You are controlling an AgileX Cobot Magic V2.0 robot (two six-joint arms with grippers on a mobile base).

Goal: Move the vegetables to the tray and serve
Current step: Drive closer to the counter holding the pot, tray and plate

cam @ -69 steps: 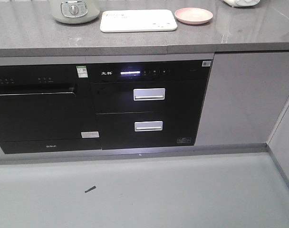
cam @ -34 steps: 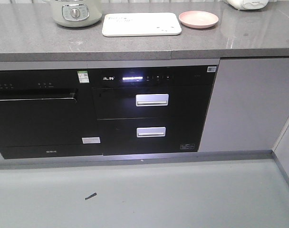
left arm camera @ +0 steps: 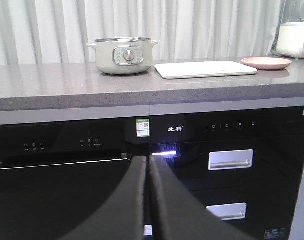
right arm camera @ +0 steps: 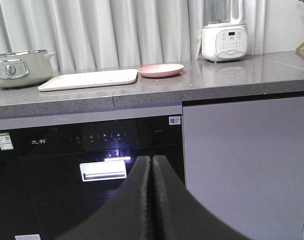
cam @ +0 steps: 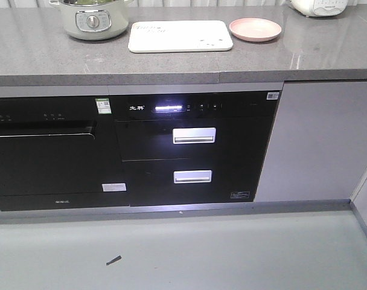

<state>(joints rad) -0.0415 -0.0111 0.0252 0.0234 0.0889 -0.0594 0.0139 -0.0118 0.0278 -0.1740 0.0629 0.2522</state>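
The cream-white tray [cam: 180, 36] [left arm camera: 204, 69] [right arm camera: 89, 79] lies flat on the grey counter [cam: 171, 63], with nothing on it. No vegetables can be made out; only a sliver of green shows inside the pale pot [cam: 92, 21] [left arm camera: 124, 56] at the front view's top edge. My left gripper [left arm camera: 148, 162] is shut on nothing and hangs in front of the black appliances above counter height. My right gripper [right arm camera: 152, 160] is also shut on nothing, at a similar height further right. Neither gripper appears in the front view.
A round pink plate [cam: 255, 29] [right arm camera: 160, 70] sits just right of the tray. A white appliance [right arm camera: 223, 35] stands further right. Black built-in units with silver drawer handles [cam: 194, 135] fill the space under the counter, beside a grey cabinet [cam: 310, 139]. A dark scrap [cam: 113, 260] lies on the floor.
In the front view the counter and appliances have slid downward and slightly right, and more of the pot and counter top shows. Nothing on the counter has moved.
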